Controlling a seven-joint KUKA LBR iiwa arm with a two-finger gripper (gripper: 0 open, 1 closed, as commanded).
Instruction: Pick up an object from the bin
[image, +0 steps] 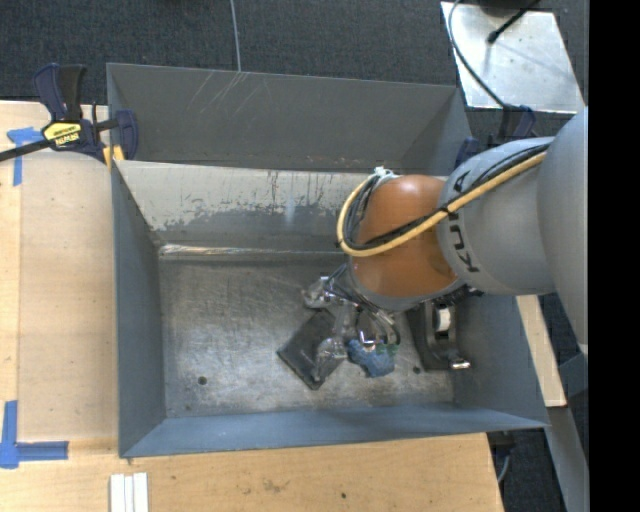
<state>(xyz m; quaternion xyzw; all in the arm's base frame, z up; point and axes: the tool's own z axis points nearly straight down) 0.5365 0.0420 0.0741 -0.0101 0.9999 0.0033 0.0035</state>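
Tool (345, 332), grip state unclear, hangs by a dark flat slab (305, 352), blue lump (375, 361) and black block (440, 342).

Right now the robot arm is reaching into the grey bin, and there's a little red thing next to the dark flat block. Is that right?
Not quite: the little thing is blue, not red. The camera view shows it next to the dark flat block, with the robot arm reaching into the grey bin.
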